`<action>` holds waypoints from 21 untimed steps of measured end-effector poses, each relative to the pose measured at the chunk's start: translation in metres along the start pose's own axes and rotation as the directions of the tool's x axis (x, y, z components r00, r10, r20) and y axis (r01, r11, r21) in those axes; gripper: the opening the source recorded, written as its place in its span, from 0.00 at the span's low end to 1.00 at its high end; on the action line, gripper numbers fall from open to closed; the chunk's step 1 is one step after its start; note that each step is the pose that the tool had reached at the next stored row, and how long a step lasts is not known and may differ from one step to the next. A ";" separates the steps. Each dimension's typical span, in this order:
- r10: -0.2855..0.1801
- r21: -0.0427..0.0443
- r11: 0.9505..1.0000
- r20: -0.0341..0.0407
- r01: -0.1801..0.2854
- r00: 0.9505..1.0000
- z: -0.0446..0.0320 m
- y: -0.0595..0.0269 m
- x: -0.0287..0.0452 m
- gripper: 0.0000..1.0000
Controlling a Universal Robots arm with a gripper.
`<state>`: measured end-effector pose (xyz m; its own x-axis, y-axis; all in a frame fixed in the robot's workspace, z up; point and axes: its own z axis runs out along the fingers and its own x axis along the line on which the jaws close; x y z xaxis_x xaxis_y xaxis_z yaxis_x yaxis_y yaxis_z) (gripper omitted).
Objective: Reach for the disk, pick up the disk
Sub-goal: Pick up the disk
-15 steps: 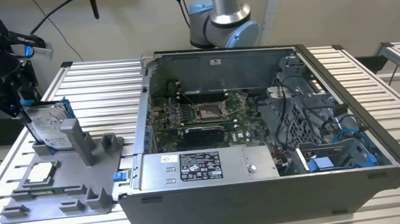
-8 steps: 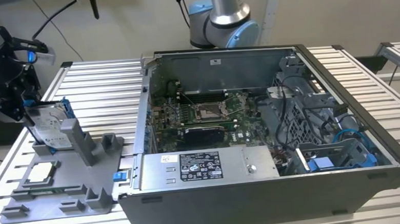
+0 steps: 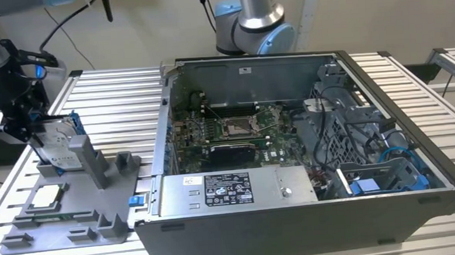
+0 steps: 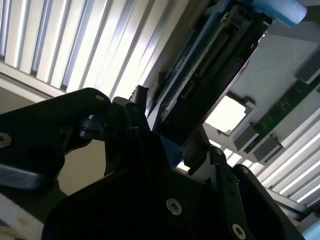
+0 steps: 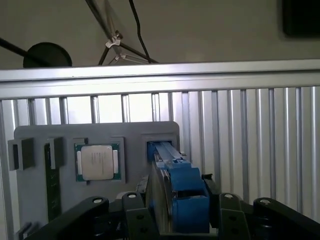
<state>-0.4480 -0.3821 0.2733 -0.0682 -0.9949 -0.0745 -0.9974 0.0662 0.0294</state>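
disk [image 3: 58,142] — upright on edge in grey fixture [image 3: 76,220] | end effector [image 3: 29,127] open around it

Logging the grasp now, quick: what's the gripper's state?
Gripper: open around the disk.

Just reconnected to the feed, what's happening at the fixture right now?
The black gripper is at the top of the flat silver-grey disk in its blue plastic bracket, which stands on edge in the grey plastic fixture tray beside the open computer case. The disk looks seated there, not lifted; whether it is gripped is unclear.
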 end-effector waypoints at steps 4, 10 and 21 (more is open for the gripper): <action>0.000 0.000 1.000 0.005 0.000 1.000 0.0041 0.0001 0.0003 1.00; -0.001 0.000 1.000 0.019 0.001 1.000 0.0084 0.0002 0.0006 1.00; -0.001 -0.001 1.000 0.025 0.001 1.000 0.0134 0.0002 0.0011 1.00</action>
<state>-0.4487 -0.3821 0.2598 -0.0682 -0.9927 -0.0997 -0.9974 0.0654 0.0306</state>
